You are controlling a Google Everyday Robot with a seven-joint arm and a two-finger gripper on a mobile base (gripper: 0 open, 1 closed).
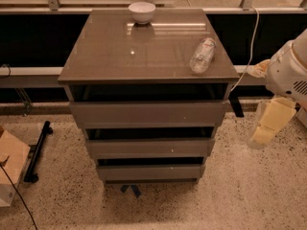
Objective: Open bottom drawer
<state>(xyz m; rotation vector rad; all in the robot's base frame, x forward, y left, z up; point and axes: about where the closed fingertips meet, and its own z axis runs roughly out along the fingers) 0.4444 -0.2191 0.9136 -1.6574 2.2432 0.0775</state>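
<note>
The bottom drawer (151,172) is the lowest and narrowest-looking of three taupe-grey flat fronts on the cabinet (144,56), with a tiny pale dot right of centre. Above it are the middle drawer (149,148) and the top drawer (148,113). All three fronts sit stepped, with dark gaps above them. My gripper (261,138), cream fingers on a white arm (290,73), hangs to the right of the cabinet at about middle-drawer height, apart from it.
A white bowl (142,11) stands at the back of the cabinet top and a clear plastic bottle (202,55) lies at its right. A cardboard box (9,169) and a black stand (37,150) are on the floor at left. A white cable (249,47) hangs behind right.
</note>
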